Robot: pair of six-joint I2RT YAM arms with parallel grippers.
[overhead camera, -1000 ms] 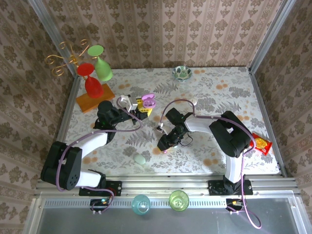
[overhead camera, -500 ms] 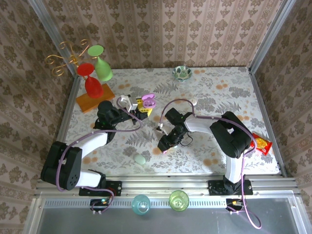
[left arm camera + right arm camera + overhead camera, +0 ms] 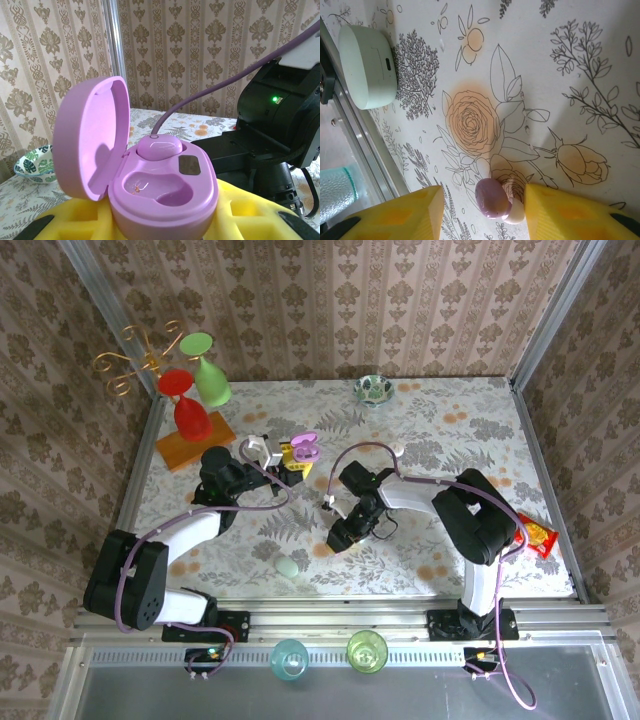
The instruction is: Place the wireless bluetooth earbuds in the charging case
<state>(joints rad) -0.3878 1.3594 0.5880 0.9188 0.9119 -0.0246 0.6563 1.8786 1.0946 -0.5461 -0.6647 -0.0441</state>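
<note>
At the middle of the desk [image 3: 440, 430], towards its near edge, our right claw [image 3: 484, 200] points down with its yellow fingers [image 3: 400, 215] spread. Between them an earbud [image 3: 491, 198] lies on the flowered cloth, lilac with a whitish tip. The tip sits just beside the finger at the right of the wrist view. We see a clear gap to the other finger, so nothing is pinched. To the left of this claw in the top view, near the front rail, a mint case [image 3: 367, 60] lies closed.

Farther back and to the left, our left claw [image 3: 161, 225] pinches the lilac case [image 3: 165, 197] from both sides, yellow pads against its lower half. The lid [image 3: 92, 135] stands open, hinged up on the left of the wrist view. A second earbud [image 3: 159, 147] is seated in the far pocket. The near pocket [image 3: 150, 184] holds none, and we can see a small metal contact in it.

Beyond the case, at the back of the desk, stands a patterned bowl [image 3: 373, 389]. At the back left corner, a red glass [image 3: 185, 405] and a green glass [image 3: 207, 370] hang upside down over an orange board [image 3: 195, 443]. A snack packet [image 3: 538, 537] lies at the right edge.
</note>
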